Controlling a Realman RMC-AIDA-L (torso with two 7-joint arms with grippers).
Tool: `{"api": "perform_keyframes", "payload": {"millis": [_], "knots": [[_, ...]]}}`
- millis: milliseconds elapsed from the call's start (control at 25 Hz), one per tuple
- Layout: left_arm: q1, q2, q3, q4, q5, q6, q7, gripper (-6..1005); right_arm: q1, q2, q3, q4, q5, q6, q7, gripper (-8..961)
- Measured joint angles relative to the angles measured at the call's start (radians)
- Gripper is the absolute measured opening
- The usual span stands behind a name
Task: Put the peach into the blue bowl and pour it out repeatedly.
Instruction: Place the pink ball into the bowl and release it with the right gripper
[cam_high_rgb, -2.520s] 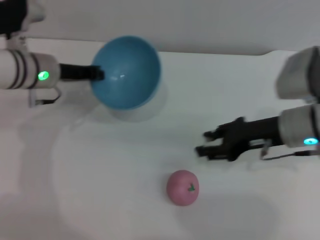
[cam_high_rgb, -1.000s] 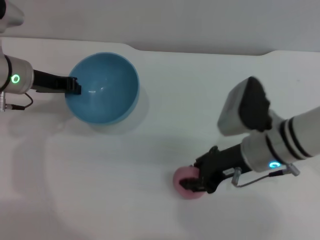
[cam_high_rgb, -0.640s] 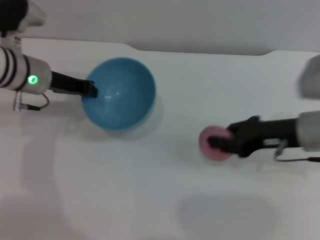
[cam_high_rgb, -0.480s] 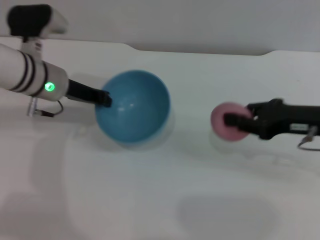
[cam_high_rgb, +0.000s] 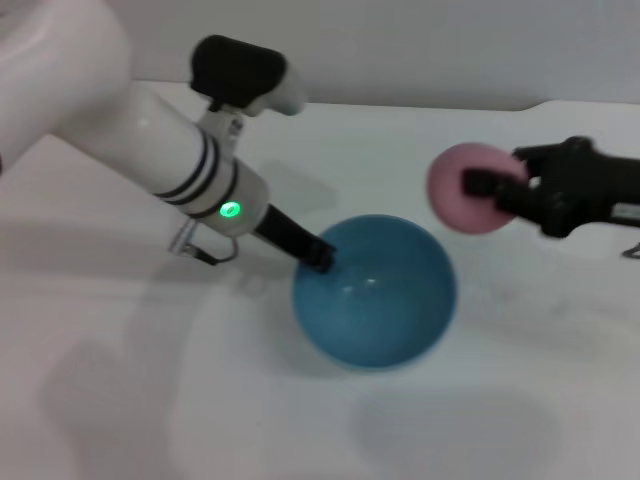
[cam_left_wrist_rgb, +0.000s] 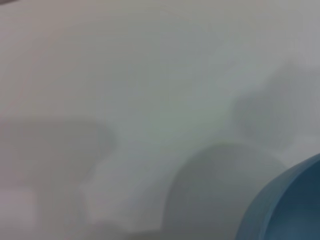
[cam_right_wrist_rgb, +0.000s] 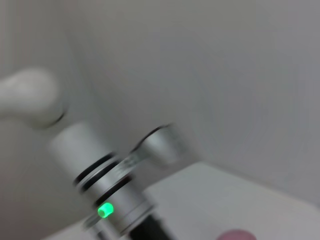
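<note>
Tabletop (cam_high_rgb: 120, 400): white, bearing the bowl.
Bowl (cam_high_rgb: 375, 290): centre, upright, rim clamped by left hand (cam_high_rgb: 318, 258).
Right hand (cam_high_rgb: 500, 190): clamped on peach (cam_high_rgb: 468, 187), held aloft beside the bowl's far right edge (not yet over it).
Risk: released here, the peach likely clips the rim and rolls away.

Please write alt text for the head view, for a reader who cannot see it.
The right tool holds a pink peach in the air, beside and above a blue bowl. The left tool grips the bowl's rim on a white table.
</note>
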Motion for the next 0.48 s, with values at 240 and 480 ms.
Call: {"api": "perform_keyframes", "payload": {"millis": [240, 480], "knots": [[-0.024, -0.002, 0.062, 0.009, -0.087, -0.013, -0.005, 0, 0.054, 0.004, -0.192, 0.006, -0.117, 0.078, -0.038, 157], [-0.022, 0.000, 0.057, 0.011, -0.105, -0.014, -0.006, 0, 0.083, 0.005, -0.335, 0.015, -0.185, 0.190, -0.024, 119]]}}
